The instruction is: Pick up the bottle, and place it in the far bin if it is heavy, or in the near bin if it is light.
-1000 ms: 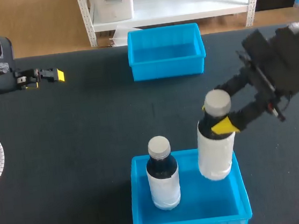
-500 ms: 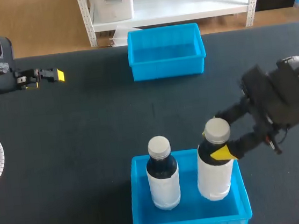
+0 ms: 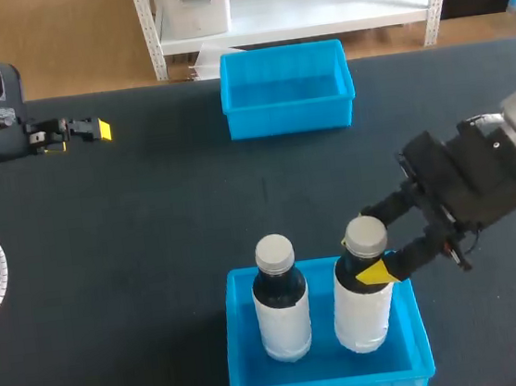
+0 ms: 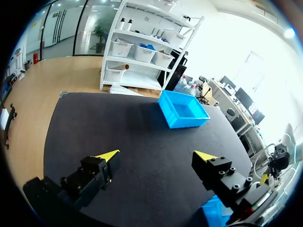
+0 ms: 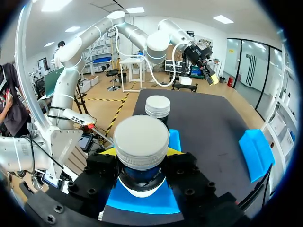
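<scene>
Black matte tabletop (image 3: 154, 261) carries two open plastic bins, well apart: the far blue bin (image 3: 287, 87) near the back edge and the near blue bin (image 3: 234, 345) at the front. From above, the right gripper (image 3: 369, 241) comes in from the right and is closed around the neck of the white plastic bottle with a grey cap (image 3: 359, 312), one finger on each side. That bottle stands upright in the near bin's right half, just beside a second grey-capped bottle with dark contents (image 3: 283, 316). The right wrist view confirms both fingers pressing the neck under the cap, but hides the body and base. Whether the base touches the bin floor I cannot tell. The left gripper (image 4: 156, 156) hangs near the table's left back corner, fingers wide apart and holding nothing; only its own wrist view shows that gap. A wide stretch of tabletop separates the bins.
</scene>
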`<action>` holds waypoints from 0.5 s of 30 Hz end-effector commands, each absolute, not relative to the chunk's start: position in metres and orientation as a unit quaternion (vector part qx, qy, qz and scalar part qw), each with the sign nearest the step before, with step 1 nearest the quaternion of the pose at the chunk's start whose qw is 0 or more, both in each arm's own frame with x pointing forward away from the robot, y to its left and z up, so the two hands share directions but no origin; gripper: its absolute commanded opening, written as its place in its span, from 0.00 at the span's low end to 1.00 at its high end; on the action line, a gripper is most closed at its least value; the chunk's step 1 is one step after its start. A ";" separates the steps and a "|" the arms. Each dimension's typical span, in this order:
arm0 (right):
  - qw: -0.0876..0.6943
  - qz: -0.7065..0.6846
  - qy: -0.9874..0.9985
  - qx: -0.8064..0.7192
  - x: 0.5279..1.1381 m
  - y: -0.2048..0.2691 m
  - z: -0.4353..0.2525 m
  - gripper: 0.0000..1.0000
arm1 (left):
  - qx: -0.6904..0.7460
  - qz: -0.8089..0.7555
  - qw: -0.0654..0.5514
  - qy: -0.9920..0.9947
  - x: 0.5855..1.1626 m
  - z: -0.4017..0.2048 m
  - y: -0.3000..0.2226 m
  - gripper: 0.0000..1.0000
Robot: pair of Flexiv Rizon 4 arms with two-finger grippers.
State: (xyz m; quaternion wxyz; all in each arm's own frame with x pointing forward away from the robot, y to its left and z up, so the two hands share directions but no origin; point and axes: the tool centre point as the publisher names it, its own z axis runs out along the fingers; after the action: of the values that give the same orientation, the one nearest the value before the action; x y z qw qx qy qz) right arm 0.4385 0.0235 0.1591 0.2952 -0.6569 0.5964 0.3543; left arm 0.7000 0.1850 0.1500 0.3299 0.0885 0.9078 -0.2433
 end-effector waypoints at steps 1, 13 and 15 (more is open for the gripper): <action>0.294 0.361 0.593 -0.657 0.446 0.027 0.153 0.00 | 0.088 -0.243 0.330 0.908 0.700 0.150 0.185 1.00; 0.287 0.345 0.597 -0.665 0.444 0.028 0.145 0.00 | 0.088 -0.243 0.330 0.908 0.700 0.150 0.185 1.00; 0.286 0.346 0.598 -0.664 0.444 0.028 0.143 0.00 | 0.088 -0.243 0.330 0.908 0.700 0.150 0.185 1.00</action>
State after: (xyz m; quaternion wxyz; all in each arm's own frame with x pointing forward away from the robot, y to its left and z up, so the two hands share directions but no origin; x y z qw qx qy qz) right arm 0.4448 0.0276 0.1441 0.2855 -0.6647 0.5967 0.3473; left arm 0.7000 0.1850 0.1500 0.3299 0.0885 0.9078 -0.2433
